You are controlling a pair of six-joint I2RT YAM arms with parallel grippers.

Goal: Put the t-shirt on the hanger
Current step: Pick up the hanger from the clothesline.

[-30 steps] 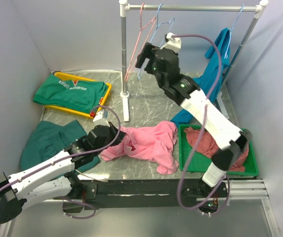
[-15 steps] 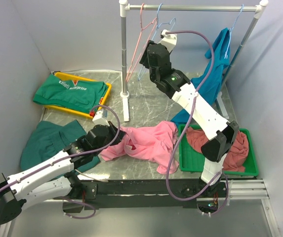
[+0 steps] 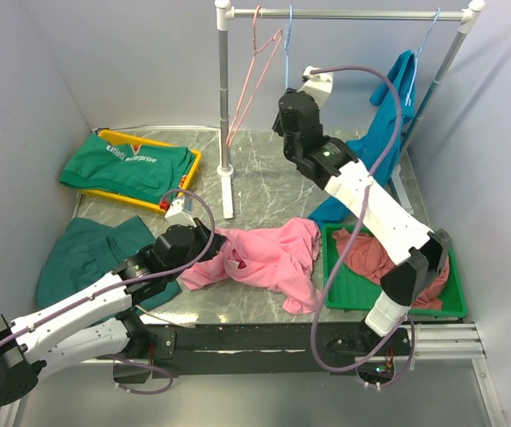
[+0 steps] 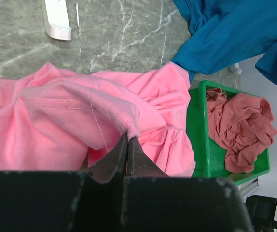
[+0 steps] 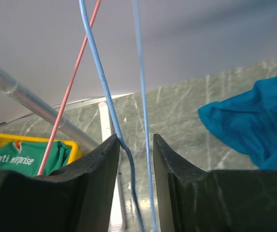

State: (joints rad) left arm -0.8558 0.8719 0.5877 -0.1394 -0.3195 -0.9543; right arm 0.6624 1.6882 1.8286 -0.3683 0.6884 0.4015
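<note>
The bright pink t-shirt (image 3: pixel 269 258) lies crumpled on the marble table, between the arms. My left gripper (image 3: pixel 207 242) is shut on a fold of the t-shirt's (image 4: pixel 71 111) edge, and the cloth bunches at the tips of that gripper (image 4: pixel 128 138). The light blue wire hanger (image 3: pixel 286 40) hangs from the rail at the back. My right gripper (image 3: pixel 284 93) is raised to it. In the right wrist view two strands of the hanger (image 5: pixel 98 65) run between the fingers of the right gripper (image 5: pixel 134 137). One strand touches the left finger, and a gap remains.
A pink wire hanger (image 3: pixel 252 71) hangs just left of the blue one, next to the rack post (image 3: pixel 224 107). A teal-blue shirt (image 3: pixel 393 116) hangs at the right. A green tray (image 3: pixel 331 267) holds a dusty-rose garment (image 3: pixel 389 258). A yellow tray (image 3: pixel 191 173) with a green shirt and a dark green garment (image 3: pixel 86 249) lie at the left.
My right gripper has shifted right along the rack and its jaws have narrowed around the blue hanger's wires. The left gripper and t-shirt have not moved.
</note>
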